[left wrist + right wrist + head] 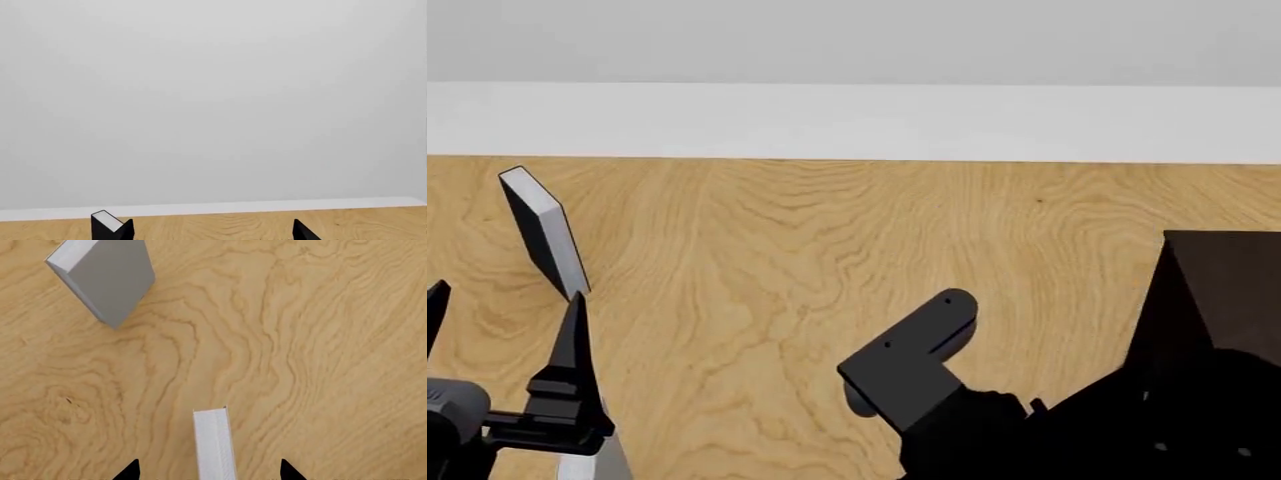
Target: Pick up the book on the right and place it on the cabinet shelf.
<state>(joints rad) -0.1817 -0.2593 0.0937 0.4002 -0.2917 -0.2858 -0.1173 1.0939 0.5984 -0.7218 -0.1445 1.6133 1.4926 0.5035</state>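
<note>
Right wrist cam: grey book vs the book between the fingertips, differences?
The grey book shows its broad cover and leans; the edge-on book shows only white pages. The edge-on book sits between the open right hand's fingertips, untouched; the grey book stands clear of it. Both stand on the wood floor.

Black-covered book (545, 235) standing on wood-grain surface (827, 260), white strip (854, 120) behind

The wooden floor (827, 260) carries a black-covered book (545, 235) standing upright, a dark cabinet (1214, 290) at the right, and a grey book and an edge-on book, well apart.
</note>
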